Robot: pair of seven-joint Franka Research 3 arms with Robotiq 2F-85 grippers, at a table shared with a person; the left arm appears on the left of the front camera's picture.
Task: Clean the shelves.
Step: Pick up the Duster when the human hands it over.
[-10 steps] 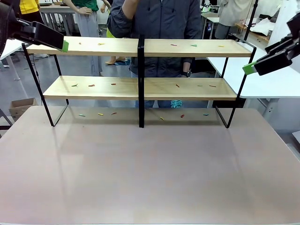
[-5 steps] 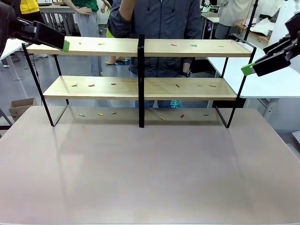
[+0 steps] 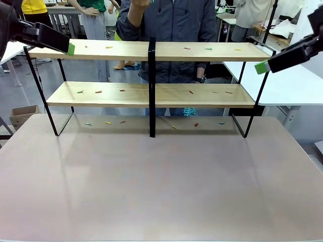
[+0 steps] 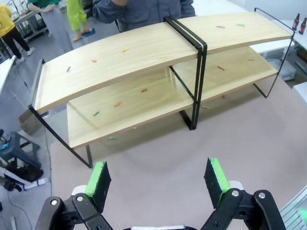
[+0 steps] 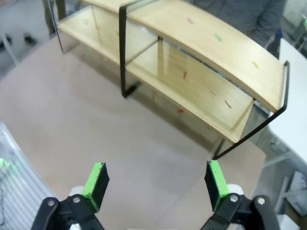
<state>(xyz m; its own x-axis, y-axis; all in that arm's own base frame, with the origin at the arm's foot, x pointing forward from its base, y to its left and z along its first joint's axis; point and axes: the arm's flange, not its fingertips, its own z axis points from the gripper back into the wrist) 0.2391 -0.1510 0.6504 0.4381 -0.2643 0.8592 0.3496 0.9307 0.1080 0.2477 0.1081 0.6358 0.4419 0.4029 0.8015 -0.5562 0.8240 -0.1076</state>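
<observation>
**Shelves awaiting cleaning, both grippers raised and empty**

Nearest the robot, the left gripper (image 4: 157, 179) and the right gripper (image 5: 154, 184) hang above the tabletop (image 3: 161, 191). Each has its green pads spread wide with nothing between them. In the front view they flank the rack at the height of its upper board, one off each end, and the wrist views show them clear of it.

Farther back on the tabletop stand the shelves (image 3: 202, 51): two light wooden boards in a thin black frame with a centre post. Small coloured scraps (image 3: 109, 47) lie scattered over the upper board, the lower board and the tabletop beneath the rack.

Behind the shelves stands a person (image 3: 176, 20), one forearm raised.

On this evidence the cleaning is not yet begun: both tiers carry debris, and neither gripper holds a scrap or a tool.
</observation>
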